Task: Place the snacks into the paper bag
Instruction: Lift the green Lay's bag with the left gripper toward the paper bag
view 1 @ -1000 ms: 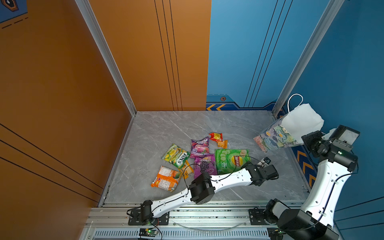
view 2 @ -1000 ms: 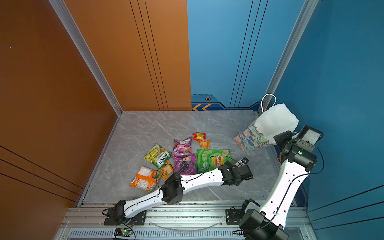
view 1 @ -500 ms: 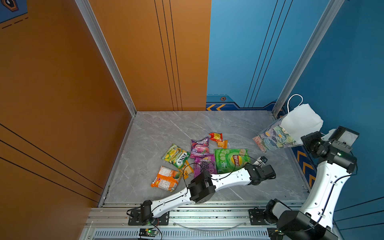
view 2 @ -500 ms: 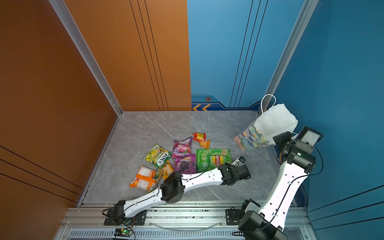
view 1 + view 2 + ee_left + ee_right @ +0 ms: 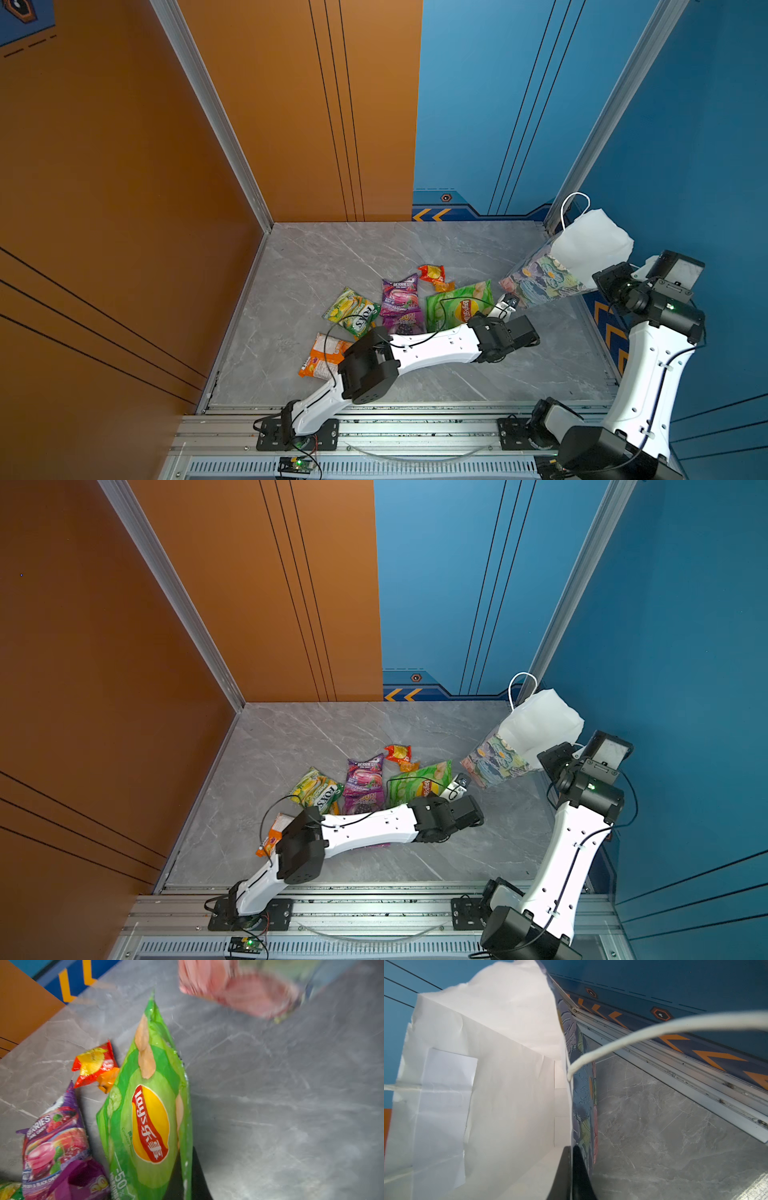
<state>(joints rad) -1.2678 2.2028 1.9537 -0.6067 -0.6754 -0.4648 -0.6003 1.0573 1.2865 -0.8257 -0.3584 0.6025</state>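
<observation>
**Desk and contents, largest to smallest.** We mark first the grey marbled desk point(image 5: 316, 266), seen whole in both top views.

At its far right corner is the paper bag point(image 5: 540, 282). It is tilted, with its white-lined mouth turned up and to the right and its floral-printed base pointing left toward the snacks point(image 5: 392, 309). One white cord handle point(image 5: 575, 199) loops above the far rim. We find the right claw point(image 5: 571, 1148) clenched on the bag's near right rim, one finger against the white lining and one on the print.

Next in size is the green crisps bag point(image 5: 455, 309), at the right end of the packets in the desk's middle. The left claw point(image 5: 506, 304) is closed on its right edge, and in the left wrist view a dark finger lies along that edge.

To its left we note, in order:
- the purple berries bag point(image 5: 399, 291), with the purple grape bag point(image 5: 402, 323) at its near end;
- the yellow-green bag point(image 5: 353, 311);
- the orange bag point(image 5: 322, 359), nearest and leftmost, partly under the left arm point(image 5: 432, 349).

Smallest are the red sachet point(image 5: 432, 273) and the orange sachet point(image 5: 444, 286), touching each other just beyond the crisps bag.
</observation>
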